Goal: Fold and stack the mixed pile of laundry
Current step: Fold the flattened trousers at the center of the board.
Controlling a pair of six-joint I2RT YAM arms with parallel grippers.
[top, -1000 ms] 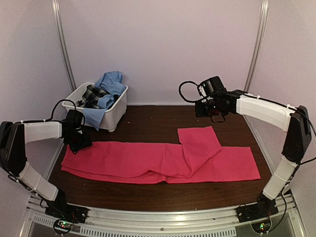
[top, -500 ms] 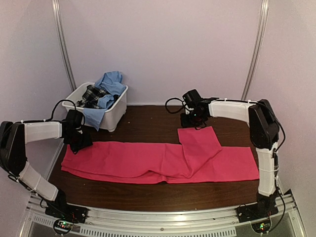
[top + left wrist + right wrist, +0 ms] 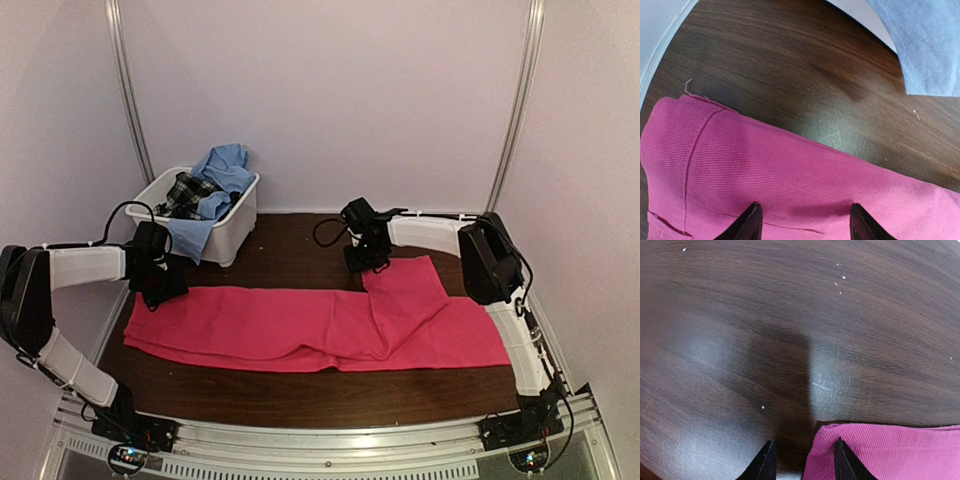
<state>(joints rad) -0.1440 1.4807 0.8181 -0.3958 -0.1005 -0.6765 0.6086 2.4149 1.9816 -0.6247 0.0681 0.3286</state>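
A bright pink-red cloth lies spread across the dark wood table, with a folded flap rising toward the back. My left gripper is open at the cloth's far-left end, both fingertips low over the pink fabric; between them my left gripper holds nothing. My right gripper is open at the flap's far-left corner. In the right wrist view my right gripper straddles that corner: one fingertip is over the fabric, the other over bare wood. A light blue shirt and a plaid garment sit in the tub.
The white plastic tub stands at the back left, just behind the left gripper; the blue shirt hangs over its rim. Pale walls and metal posts enclose the table on three sides.
The right arm has swung left and down, from above the back right of the table to the flap's far corner. The left arm and the cloth have not moved.
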